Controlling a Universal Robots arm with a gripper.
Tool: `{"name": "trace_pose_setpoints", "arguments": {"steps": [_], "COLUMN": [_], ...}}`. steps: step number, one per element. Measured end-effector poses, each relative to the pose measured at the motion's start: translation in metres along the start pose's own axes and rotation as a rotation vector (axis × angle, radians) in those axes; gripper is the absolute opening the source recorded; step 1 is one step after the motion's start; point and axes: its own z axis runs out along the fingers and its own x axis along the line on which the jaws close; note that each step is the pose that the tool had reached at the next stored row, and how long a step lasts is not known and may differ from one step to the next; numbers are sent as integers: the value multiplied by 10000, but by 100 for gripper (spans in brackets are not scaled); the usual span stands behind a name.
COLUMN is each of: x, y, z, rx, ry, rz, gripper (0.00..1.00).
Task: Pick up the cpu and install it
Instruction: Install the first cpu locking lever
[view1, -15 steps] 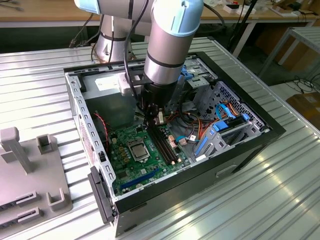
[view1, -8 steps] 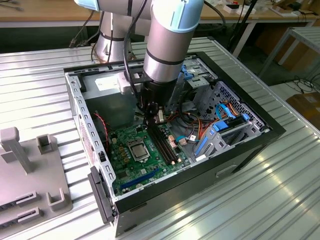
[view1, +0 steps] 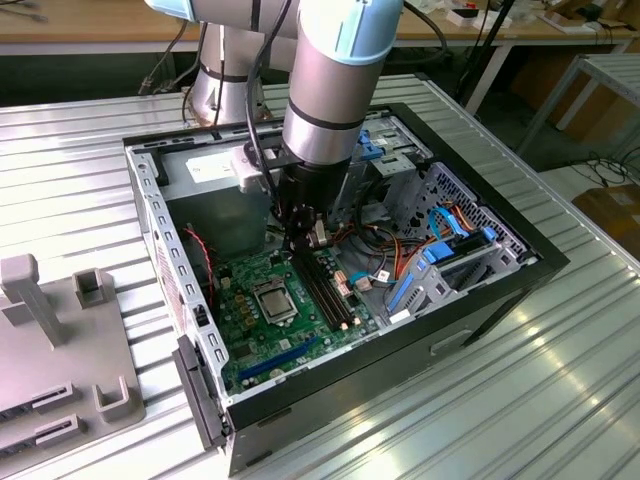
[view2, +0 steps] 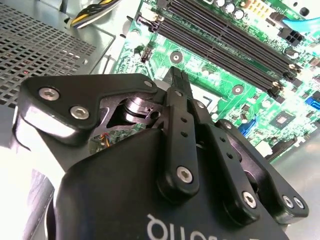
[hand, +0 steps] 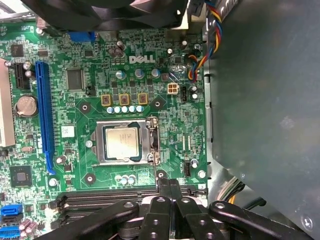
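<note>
The cpu sits in the socket on the green board inside the open computer case in the exterior view, its silver top showing inside the metal frame. The gripper hangs just above the board, beside the long black memory slots and a little off from the socket toward the exterior view's right. The case walls rise all round, with cables and blue-tabbed drive bays close on the exterior view's right, so room to move is mostly straight up.

In the second wrist view the gripper has its fingers pressed together, nothing between them, with the board and memory slots beyond the tips.

In the first wrist view the chip lies square and flat in its socket frame, and the closed fingers stand over the memory slots just beside it, not touching it. A grey case wall runs close along one side of the board.

I judge the placing step is done: the chip is seated and released. What remains calls for keeping clear of the frame's edge and its lever.
</note>
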Motion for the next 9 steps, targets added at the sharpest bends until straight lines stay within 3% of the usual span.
{"name": "trace_pose_setpoints", "arguments": {"steps": [9], "x": [14], "y": [-26], "z": [0], "rx": [-37], "ry": [-13], "rz": [1], "gripper": [11]}}
